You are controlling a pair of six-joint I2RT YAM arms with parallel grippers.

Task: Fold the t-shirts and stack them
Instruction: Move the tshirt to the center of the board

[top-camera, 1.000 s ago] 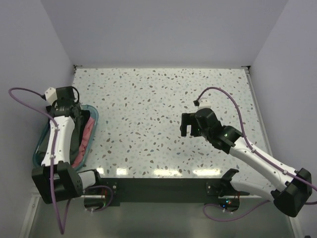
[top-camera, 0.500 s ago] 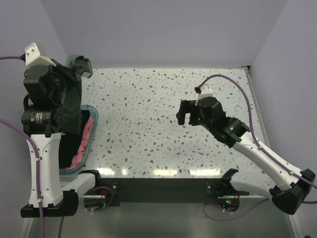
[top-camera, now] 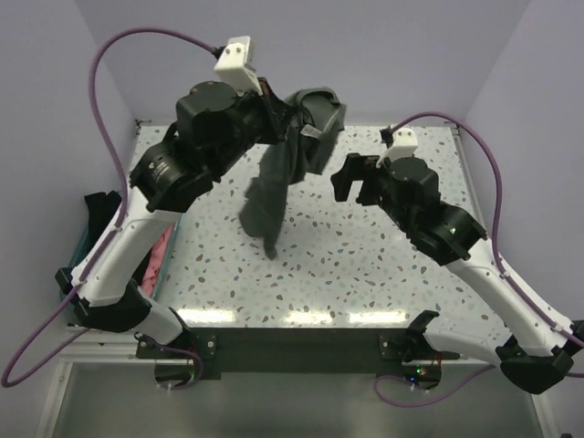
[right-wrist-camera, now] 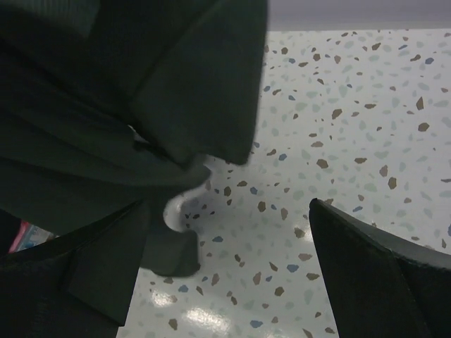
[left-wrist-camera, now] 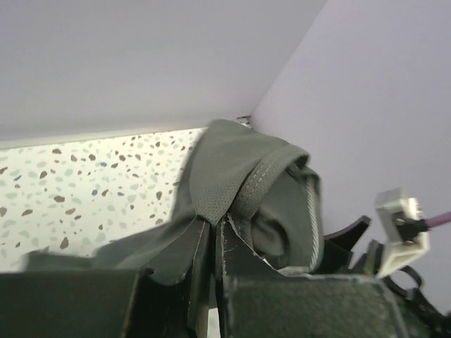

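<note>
Speckled desk [top-camera: 365, 265], seen from above: the left tool [top-camera: 294, 117] is clenched on the olive-green t-shirt [top-camera: 269, 187], which dangles limp above it, while the right tool [top-camera: 351, 178] hovers released nearby. The left wrist view shows a seam bunched between the fingers: soft, light cloth. In the right wrist view the cloth hangs close, so a free lower edge looks the best second hold.

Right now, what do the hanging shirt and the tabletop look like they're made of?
The shirt: soft knit fabric, probably cotton or a blend, matte dark olive; it drapes limply and shows a stitched hem. The tabletop: hard speckled surface, terrazzo-look stone or laminate, glossy; lights reflect along its near edge.
</note>
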